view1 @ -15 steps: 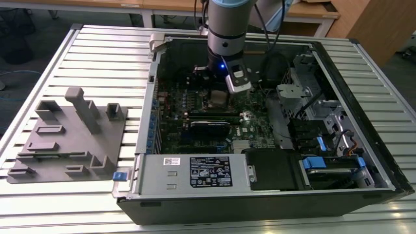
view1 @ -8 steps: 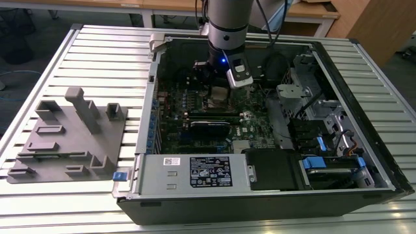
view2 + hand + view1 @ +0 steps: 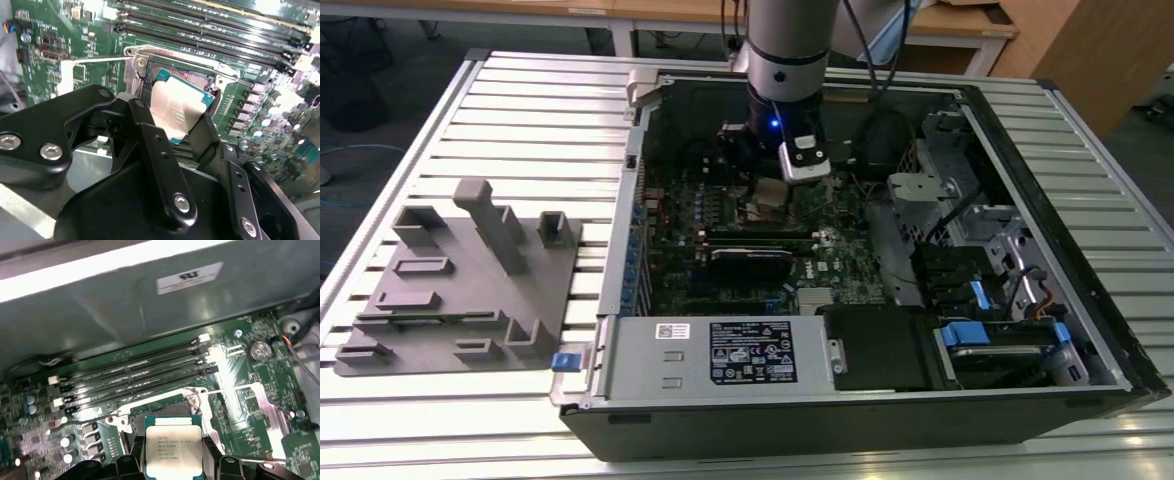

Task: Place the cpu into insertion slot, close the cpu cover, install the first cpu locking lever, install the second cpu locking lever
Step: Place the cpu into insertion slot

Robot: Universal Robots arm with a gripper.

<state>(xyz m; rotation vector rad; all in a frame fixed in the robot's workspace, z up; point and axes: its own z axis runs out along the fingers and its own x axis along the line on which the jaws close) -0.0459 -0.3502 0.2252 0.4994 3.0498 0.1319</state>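
Note:
My gripper (image 3: 175, 120) is shut on the cpu (image 3: 181, 107), a small square chip with a dull silvery top, held by two opposite edges between the black fingers (image 3: 150, 135). The cpu (image 3: 172, 444) hangs tilted just above the insertion slot (image 3: 187, 76), a dark socket with a silvery rim in the green board. The slot (image 3: 162, 413) is uncovered. The cpu cover (image 3: 262, 407), a thin silvery frame, is swung open to one side of the socket (image 3: 100, 61). In the exterior view the gripper (image 3: 771, 192) is low inside the open computer case.
Long black memory slots (image 3: 135, 370) run beside the socket. The case walls (image 3: 634, 180) ring the motherboard (image 3: 720, 235); a power supply (image 3: 720, 352) and drive bays (image 3: 987, 320) fill the near side. A grey fixture (image 3: 454, 280) lies on the slatted table at the exterior view's left.

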